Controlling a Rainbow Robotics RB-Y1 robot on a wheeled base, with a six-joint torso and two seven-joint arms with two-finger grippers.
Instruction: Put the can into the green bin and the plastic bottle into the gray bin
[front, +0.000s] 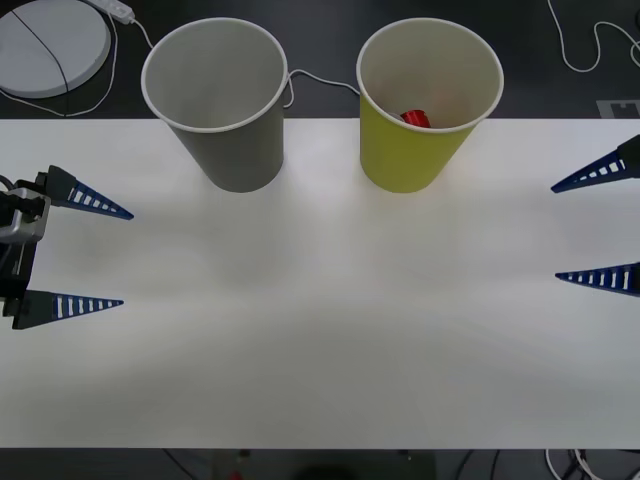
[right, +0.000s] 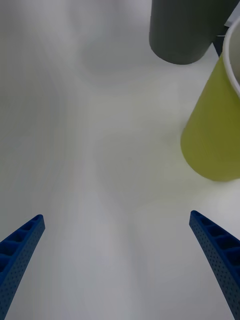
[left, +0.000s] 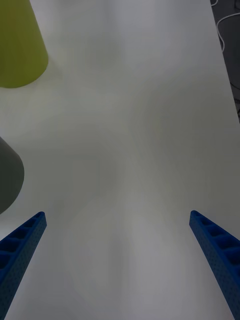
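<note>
Left gripper (front: 120, 258) sits at the left edge of the white table (front: 320, 330), fingers spread wide with nothing between them, pointing inward across the bare surface; it appears parked clear of the work.

The gray bin (front: 225, 95) stands upright at the far side of the table, mouth up. Its interior looks empty as far as can be seen, and no plastic bottle is visible on the table, so that half of the task appears undone.

Just beside it stands the green bin (front: 420, 110), also upright. The can (front: 416, 118) lies inside against the far wall, a red patch partly hidden by the near rim. Its long axis and heading cannot be determined.

Right gripper (front: 556, 232) is moving at the right edge, fingers apart and empty, pointing inward, well clear of both bins.
</note>
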